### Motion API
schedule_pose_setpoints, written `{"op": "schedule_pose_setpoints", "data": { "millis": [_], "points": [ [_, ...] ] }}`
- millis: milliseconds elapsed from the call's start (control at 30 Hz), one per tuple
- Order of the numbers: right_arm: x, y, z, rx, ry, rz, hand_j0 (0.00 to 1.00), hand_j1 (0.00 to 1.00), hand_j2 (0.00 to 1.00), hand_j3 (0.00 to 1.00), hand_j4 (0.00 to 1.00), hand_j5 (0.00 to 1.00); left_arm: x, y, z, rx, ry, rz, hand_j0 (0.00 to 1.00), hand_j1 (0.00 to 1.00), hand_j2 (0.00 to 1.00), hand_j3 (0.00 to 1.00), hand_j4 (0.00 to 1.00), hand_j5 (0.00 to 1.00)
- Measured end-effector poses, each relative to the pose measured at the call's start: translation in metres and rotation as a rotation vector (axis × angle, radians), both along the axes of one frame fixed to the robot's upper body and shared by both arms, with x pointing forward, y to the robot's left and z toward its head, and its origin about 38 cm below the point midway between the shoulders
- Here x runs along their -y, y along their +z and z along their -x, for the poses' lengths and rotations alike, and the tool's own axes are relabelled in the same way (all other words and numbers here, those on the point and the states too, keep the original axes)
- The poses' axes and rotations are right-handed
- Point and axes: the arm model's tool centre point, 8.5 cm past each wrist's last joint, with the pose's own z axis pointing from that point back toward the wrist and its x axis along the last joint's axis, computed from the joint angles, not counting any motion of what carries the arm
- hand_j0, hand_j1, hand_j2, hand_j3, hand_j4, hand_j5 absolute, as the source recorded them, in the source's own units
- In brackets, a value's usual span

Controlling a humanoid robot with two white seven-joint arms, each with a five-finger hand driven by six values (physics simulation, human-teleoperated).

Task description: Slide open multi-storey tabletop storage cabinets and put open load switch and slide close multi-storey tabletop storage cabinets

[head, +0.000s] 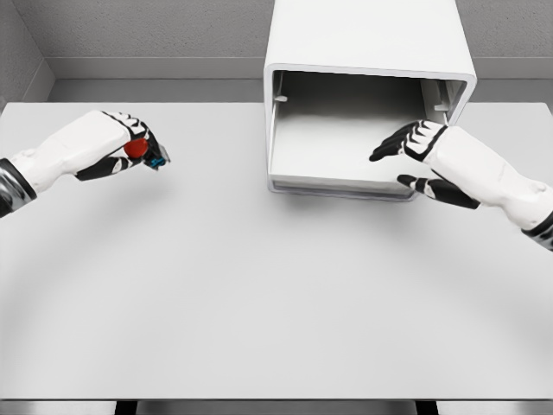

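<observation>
Cabinet (367,52): set at the table's (259,285) far edge, drawer (337,143) slid open.
Load switch (143,151): clamped in the left hand (108,143), near the left edge.
Right hand (423,156): fingers spread, nothing held, at the drawer's front.
Key relation: drawer lies to the switch's right; left hand judged the carrier.

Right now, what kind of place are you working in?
Likely a bare simulated test bench rather than a real room: a plain white table, grey walls, and only a white storage cabinet with its drawer open.

Left hand (121,147) clenched, right hand (415,160) spread.
</observation>
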Motion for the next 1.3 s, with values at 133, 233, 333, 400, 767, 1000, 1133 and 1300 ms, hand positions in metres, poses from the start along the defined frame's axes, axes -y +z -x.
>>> {"op": "schedule_pose_setpoints", "data": {
  "millis": [133,233,333,400,767,1000,1133,1300],
  "points": [
    [0.019,0.014,0.000,0.013,-0.036,-0.019,0.63,0.63,0.63,0.63,0.63,0.63,0.003,0.006,0.002,0.013,-0.019,0.031,0.49,0.49,0.49,0.49,0.49,0.49],
    [0.037,0.013,0.005,-0.002,-0.078,-0.022,0.62,0.62,0.62,0.62,0.62,0.62,0.006,0.011,0.004,0.024,-0.034,0.051,0.49,0.49,0.49,0.49,0.49,0.49],
    [0.056,0.018,0.005,0.005,-0.130,-0.022,0.63,0.63,0.63,0.63,0.63,0.63,0.009,0.015,0.005,0.034,-0.048,0.070,0.50,0.50,0.50,0.50,0.50,0.50],
    [0.068,0.021,0.003,0.009,-0.162,-0.019,0.63,0.63,0.63,0.63,0.63,0.63,0.011,0.016,0.006,0.038,-0.056,0.086,0.50,0.50,0.50,0.50,0.50,0.50],
    [0.107,-0.001,0.001,-0.060,-0.279,-0.019,0.64,0.64,0.64,0.64,0.64,0.64,0.036,0.038,0.012,0.108,-0.126,0.153,0.50,0.50,0.50,0.50,0.50,0.50],
    [0.122,-0.041,0.012,-0.166,-0.336,-0.019,0.64,0.64,0.64,0.64,0.64,0.64,0.058,0.045,0.017,0.143,-0.172,0.209,0.50,0.50,0.50,0.50,0.50,0.50],
    [0.125,-0.068,0.022,-0.233,-0.359,-0.032,0.65,0.65,0.65,0.65,0.65,0.65,0.068,0.050,0.016,0.159,-0.191,0.235,0.50,0.50,0.50,0.50,0.50,0.50],
    [0.127,-0.095,0.034,-0.299,-0.384,-0.049,0.66,0.66,0.66,0.66,0.66,0.66,0.085,0.057,0.015,0.180,-0.224,0.269,0.50,0.50,0.50,0.50,0.50,0.50]
  ]
}}
